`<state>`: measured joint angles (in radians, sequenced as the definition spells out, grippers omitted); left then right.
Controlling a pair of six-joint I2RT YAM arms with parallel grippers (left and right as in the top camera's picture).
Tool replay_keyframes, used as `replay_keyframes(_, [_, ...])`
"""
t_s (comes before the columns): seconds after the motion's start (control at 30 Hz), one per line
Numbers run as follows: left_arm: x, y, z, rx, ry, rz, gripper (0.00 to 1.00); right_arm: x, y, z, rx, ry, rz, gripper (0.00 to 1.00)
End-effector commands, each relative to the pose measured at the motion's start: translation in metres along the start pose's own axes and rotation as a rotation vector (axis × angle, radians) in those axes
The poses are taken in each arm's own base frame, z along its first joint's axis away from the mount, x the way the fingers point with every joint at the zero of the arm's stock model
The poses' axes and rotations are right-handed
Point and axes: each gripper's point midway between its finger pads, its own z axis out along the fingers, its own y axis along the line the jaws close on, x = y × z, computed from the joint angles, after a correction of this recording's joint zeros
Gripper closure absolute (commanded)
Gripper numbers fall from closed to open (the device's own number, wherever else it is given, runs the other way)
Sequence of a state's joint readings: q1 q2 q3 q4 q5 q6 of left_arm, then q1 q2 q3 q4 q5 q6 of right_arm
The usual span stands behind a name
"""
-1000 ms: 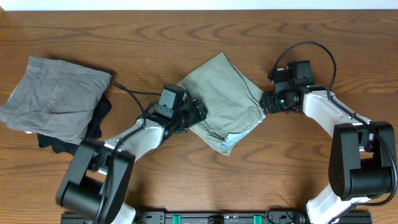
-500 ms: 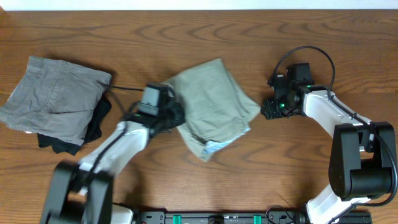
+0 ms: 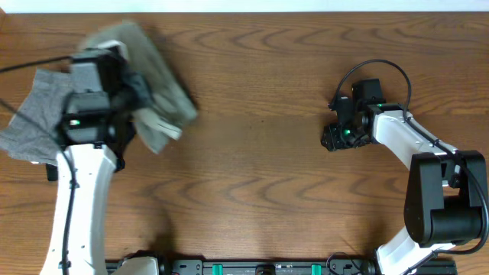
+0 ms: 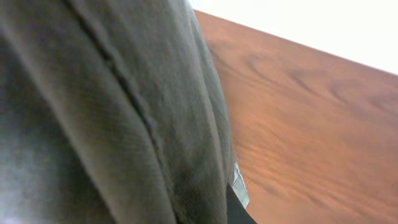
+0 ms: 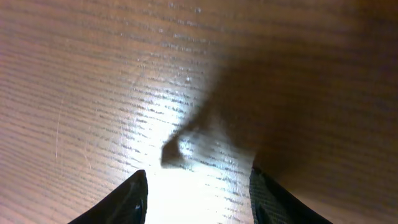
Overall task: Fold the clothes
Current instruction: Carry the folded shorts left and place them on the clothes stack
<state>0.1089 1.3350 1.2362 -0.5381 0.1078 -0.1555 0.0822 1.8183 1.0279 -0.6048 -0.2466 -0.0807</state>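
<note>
Table [image 3: 260, 153]: brown wood grain, with garments only at its far left end.

Grey shorts [image 3: 30, 122]: darker grey, lying flat at the left edge and partly hidden beneath the left arm.

The clothes [image 3: 157, 72]: light khaki-green shorts, bunched and blurred in the overhead view. They are at the upper left of the table, hanging from the left arm's end and overlapping the right side of the grey shorts. The fabric drapes to the right and downward, and a pale blue strip of lining shows at the lower edge. In the left wrist view the cloth [image 4: 112, 112] fills most of the frame, with a stitched seam running diagonally across it and a sliver of pale lining at the bottom. Bare table shows beyond it.

Left gripper [image 3: 136, 90]: clamped on the clothes. The fingers themselves are mostly hidden by fabric, with one dark fingertip showing at the bottom of the left wrist view.

Right gripper [image 3: 330, 141]: at the right side, well apart from the garments. In the wrist view the gripper [image 5: 198, 199] stands roughly half parted, its dark fingers [image 5: 127, 202] over bare wood and holding nothing.
</note>
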Motion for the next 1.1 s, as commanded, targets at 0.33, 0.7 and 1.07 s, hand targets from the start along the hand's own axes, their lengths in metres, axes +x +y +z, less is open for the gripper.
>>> replay_keyframes(0.33, [-0.046,0.17,-0.025,-0.379,-0.158,-0.211,0.94,0.011,-0.005,0.004,0.002,0.036,0.031,0.49])
replay_keyframes(0.7, [-0.011,0.244,-0.009,-0.489,-0.074,-0.42,0.94,0.012,-0.005,0.004,0.002,0.04,0.032,0.48])
replay_keyframes(1.07, [0.025,0.256,-0.033,-0.546,-0.016,-0.706,0.3,0.013,-0.005,0.004,0.002,0.045,0.034,0.48])
